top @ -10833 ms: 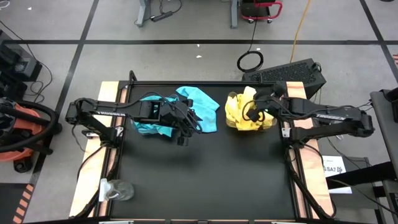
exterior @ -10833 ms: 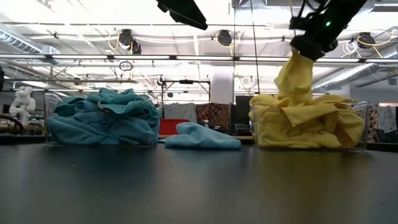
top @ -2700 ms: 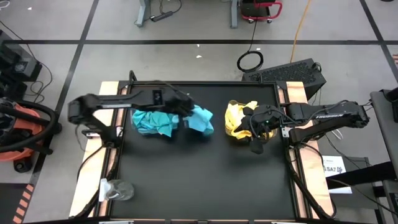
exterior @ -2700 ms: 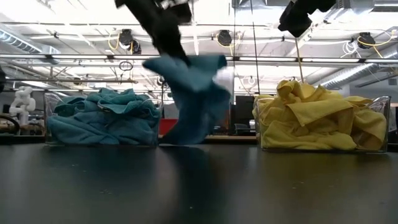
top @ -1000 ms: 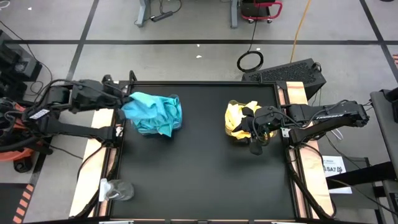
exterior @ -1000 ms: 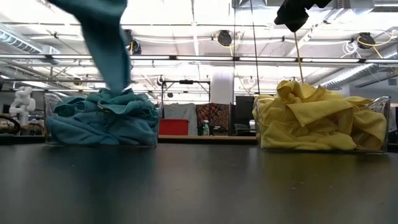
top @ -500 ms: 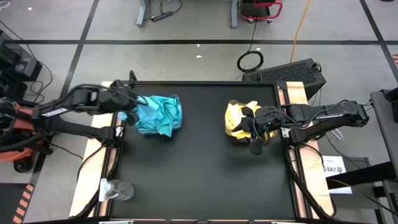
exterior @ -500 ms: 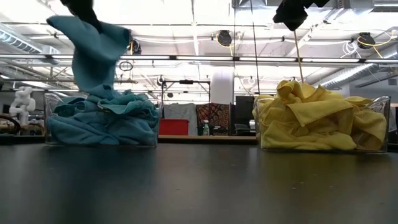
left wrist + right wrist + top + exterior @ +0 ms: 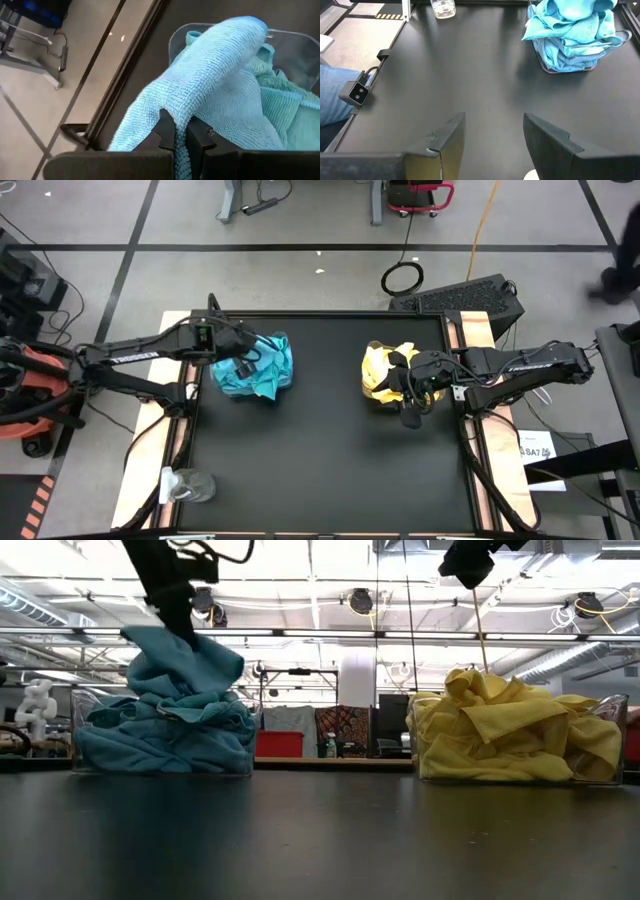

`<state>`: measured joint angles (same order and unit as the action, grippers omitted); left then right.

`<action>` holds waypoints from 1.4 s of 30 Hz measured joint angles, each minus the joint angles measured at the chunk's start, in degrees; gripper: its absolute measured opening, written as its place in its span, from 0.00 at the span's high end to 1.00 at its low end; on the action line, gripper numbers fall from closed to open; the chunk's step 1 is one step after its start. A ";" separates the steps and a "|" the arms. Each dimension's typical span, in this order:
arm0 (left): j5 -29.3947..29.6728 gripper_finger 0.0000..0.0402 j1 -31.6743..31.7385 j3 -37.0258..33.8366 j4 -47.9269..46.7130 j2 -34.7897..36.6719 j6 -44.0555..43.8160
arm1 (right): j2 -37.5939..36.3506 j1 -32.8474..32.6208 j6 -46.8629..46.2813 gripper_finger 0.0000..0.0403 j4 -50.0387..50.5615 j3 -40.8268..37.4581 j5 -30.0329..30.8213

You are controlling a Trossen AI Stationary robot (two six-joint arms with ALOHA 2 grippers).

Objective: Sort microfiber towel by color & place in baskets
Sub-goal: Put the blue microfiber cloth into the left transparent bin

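Two clear baskets stand at the table's far side. The left basket (image 9: 282,340) holds a heap of teal-blue towels (image 9: 160,735). The right basket (image 9: 600,740) holds yellow towels (image 9: 385,375). My left gripper (image 9: 240,365) hangs over the left basket, shut on one teal towel (image 9: 185,665). My right gripper (image 9: 410,415) stands open and empty above the table by the near side of the yellow basket; it also shows in its wrist view (image 9: 495,132). My left gripper pinches a bunched fold of the teal towel (image 9: 170,107) between its two fingers, coming from above and pointing down. The towel hangs below the fingers (image 9: 180,620), slack. Its lower part is bunched on the heap in the left basket.
A clear cup (image 9: 190,485) stands at the near left corner. The black tabletop (image 9: 330,460) lies bare between and in front of the baskets. A person's leg in jeans (image 9: 335,100) shows beside the table.
My left gripper has gone from the table's left edge toward the right, over the left basket, and down. The teal towel, which hung high and long, has come down with it, and its lower part has bunched on the heap.
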<state>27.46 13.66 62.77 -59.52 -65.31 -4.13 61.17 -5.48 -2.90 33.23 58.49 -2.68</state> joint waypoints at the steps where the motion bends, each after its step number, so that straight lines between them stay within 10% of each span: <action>1: -0.37 0.97 0.21 -1.06 1.44 -0.06 0.01 | 0.00 0.00 0.00 0.52 0.00 -0.01 0.00; 22: -13.86 0.96 8.94 -26.40 29.02 -0.46 1.53 | 3.82 0.00 1.11 0.52 -0.68 0.01 -0.22; 42: -16.94 0.93 11.46 -29.26 33.97 -7.79 3.12 | 6.54 -0.69 0.66 0.52 -0.48 0.01 -0.46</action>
<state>10.52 25.12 33.50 -25.55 -73.10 -1.02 67.70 -6.16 -2.24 32.75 58.50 -3.14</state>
